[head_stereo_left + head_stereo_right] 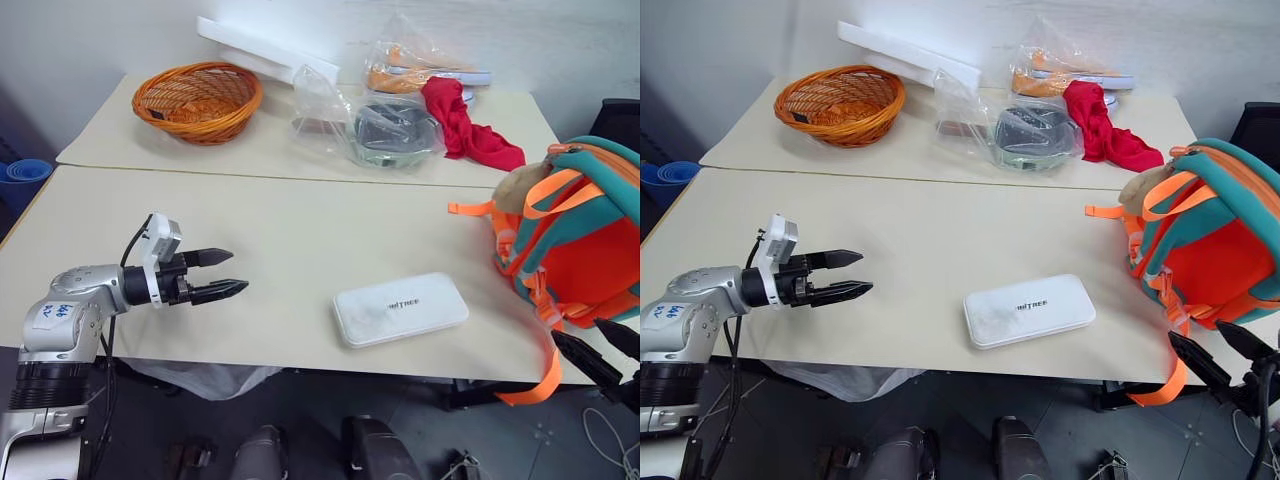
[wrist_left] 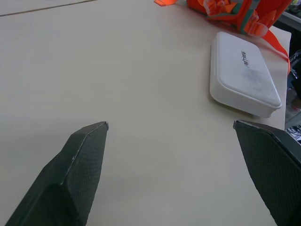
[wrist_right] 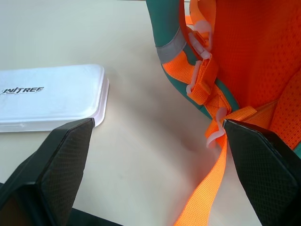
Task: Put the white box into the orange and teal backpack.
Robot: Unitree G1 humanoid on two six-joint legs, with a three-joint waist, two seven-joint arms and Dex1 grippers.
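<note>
On the beige table point(image 1: 280, 240), the white box point(image 1: 400, 308) lies beside the orange and teal backpack point(image 1: 585, 240), both grippers' jaws wide.

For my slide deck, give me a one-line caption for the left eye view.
Open left gripper hovers over the table, white box beside the backpack.

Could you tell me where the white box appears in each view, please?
Left eye: white box lower centre-right, near the table's front edge.
Right eye: lower centre.
Left wrist: upper right.
Right wrist: left edge, cropped.
Shared landmark: the orange and teal backpack beside it.
</note>
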